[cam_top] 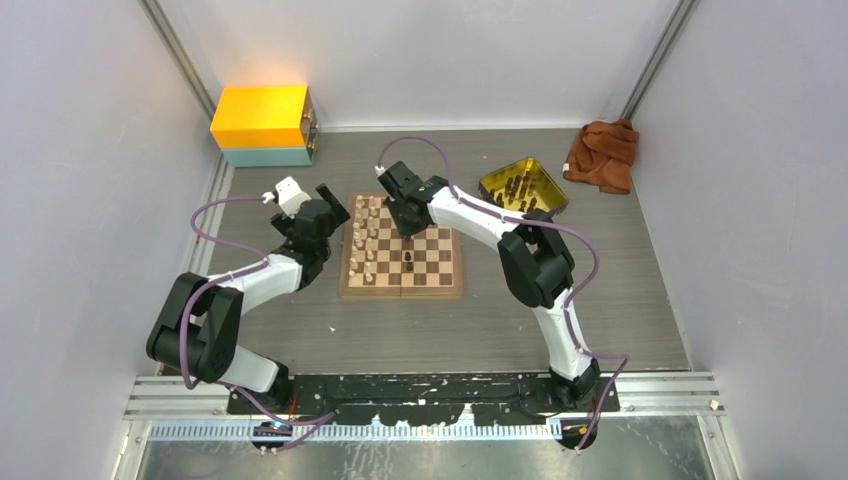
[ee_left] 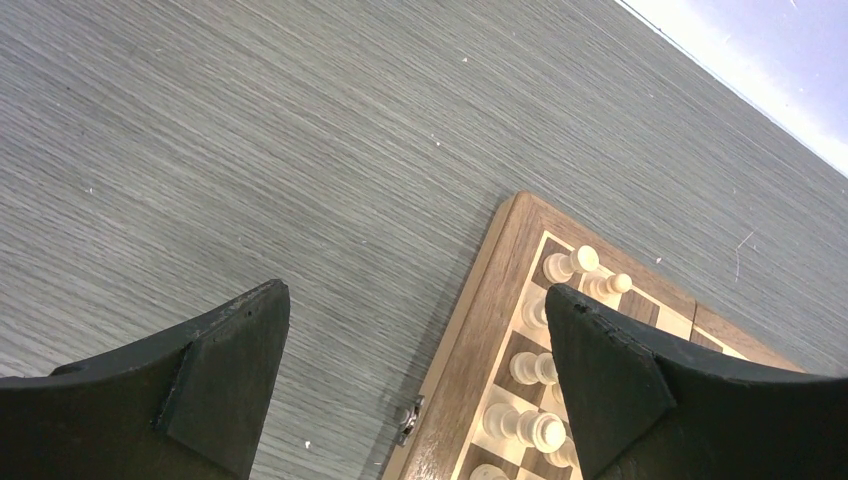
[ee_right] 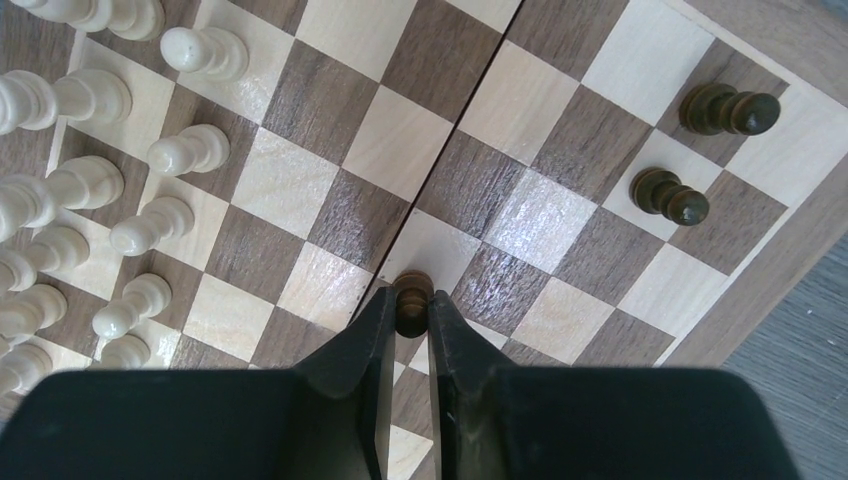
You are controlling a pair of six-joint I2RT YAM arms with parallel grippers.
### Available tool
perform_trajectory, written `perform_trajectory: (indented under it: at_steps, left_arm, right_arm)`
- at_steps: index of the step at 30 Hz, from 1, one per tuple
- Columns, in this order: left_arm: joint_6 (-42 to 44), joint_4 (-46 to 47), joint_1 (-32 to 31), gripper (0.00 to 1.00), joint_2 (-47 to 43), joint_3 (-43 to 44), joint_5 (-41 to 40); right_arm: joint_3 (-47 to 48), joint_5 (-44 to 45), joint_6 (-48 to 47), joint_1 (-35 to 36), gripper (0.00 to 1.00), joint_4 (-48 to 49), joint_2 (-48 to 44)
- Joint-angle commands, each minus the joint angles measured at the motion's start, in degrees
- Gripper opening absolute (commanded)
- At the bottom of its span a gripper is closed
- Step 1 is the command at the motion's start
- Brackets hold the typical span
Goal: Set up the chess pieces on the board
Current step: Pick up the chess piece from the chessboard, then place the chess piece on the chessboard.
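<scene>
The board (cam_top: 430, 280) lies mid-table. Cream chess pieces (cam_top: 362, 240) stand in rows along its left side, and one dark piece (cam_top: 411, 262) stands near the centre. My right gripper (cam_top: 407, 226) hangs over the board's far half, shut on a dark brown piece (ee_right: 412, 305) and holding it over the centre seam. In the right wrist view, two more dark pieces (ee_right: 670, 195) stand near the board's edge and cream pieces (ee_right: 175, 150) line the left. My left gripper (ee_left: 412, 300) is open and empty over the table, beside the board's left border (ee_left: 480, 330), with cream pieces (ee_left: 570, 263) close by.
A yellow tin tray (cam_top: 546, 182) holding several dark pieces sits at the back right. A brown cloth (cam_top: 603, 152) lies in the far right corner. A yellow and teal box (cam_top: 263, 125) stands at the back left. Grey walls close in the table.
</scene>
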Motion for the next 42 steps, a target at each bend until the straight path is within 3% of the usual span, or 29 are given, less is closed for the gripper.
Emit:
perform_trajectory:
  at_steps: [1, 15, 42]
  left_arm:
    - [1.1, 3.2, -0.3, 0.99, 0.0, 0.5, -2.4]
    - [1.2, 2.8, -0.3, 0.99, -1.0, 0.2, -2.5]
    - [1.2, 3.1, -0.3, 0.99, -0.6, -0.1, -2.6]
  right_arm:
    - [1.0, 2.8, 0.3, -0.5, 0.09, 1.1, -4.2]
    - [-3.4, 3.6, 2.7, -5.2, 0.09, 2.2, -7.7]
    - [0.2, 1.3, 3.7, -8.1, 0.10, 1.6, -2.0]
